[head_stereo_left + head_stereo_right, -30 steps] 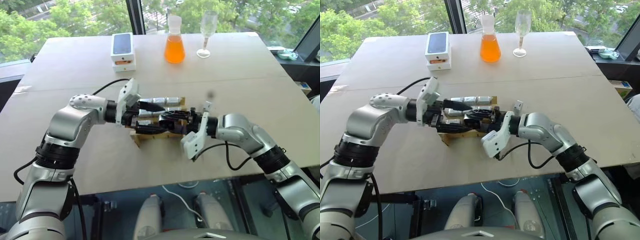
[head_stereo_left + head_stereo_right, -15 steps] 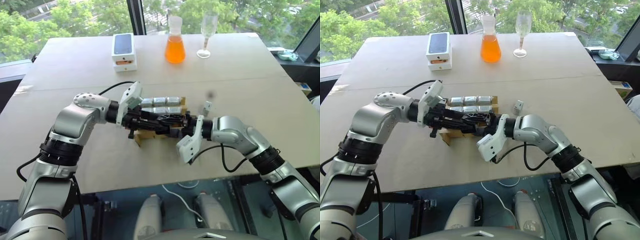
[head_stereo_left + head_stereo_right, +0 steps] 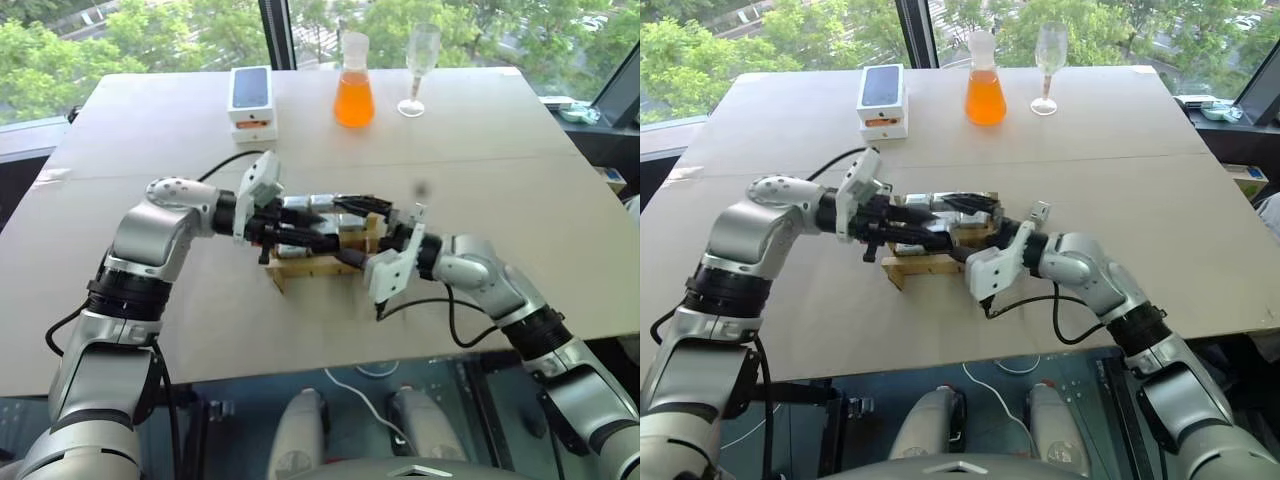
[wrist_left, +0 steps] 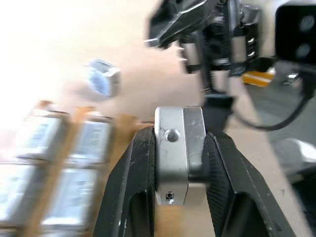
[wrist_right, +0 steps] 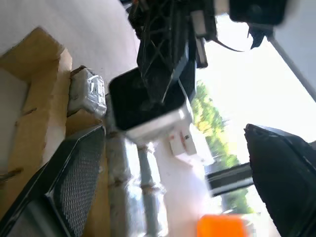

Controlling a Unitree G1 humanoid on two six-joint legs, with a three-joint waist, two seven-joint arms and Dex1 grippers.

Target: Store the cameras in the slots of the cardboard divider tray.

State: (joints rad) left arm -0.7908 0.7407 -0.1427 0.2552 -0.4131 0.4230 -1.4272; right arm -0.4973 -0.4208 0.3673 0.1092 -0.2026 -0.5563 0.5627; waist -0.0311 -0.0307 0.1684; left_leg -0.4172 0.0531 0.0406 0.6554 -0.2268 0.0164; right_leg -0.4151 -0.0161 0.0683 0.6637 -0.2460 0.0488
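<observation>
Gripping a camera (image 4: pixel 178 153), left hand (image 4: pixel 180 197) faces a loose one (image 4: pixel 102 80).

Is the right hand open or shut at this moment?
Open. In its wrist view the right hand has both black fingers spread wide, nothing gripped between them.

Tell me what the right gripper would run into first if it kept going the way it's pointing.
Most likely the camera clamped in the left gripper. It sits straight ahead between the right gripper's open fingers, though the depth is hard to judge.

pale table (image 3: pixel 520 150), windows (image 3: pixel 150 30), green trees (image 3: pixel 60 50)
</observation>
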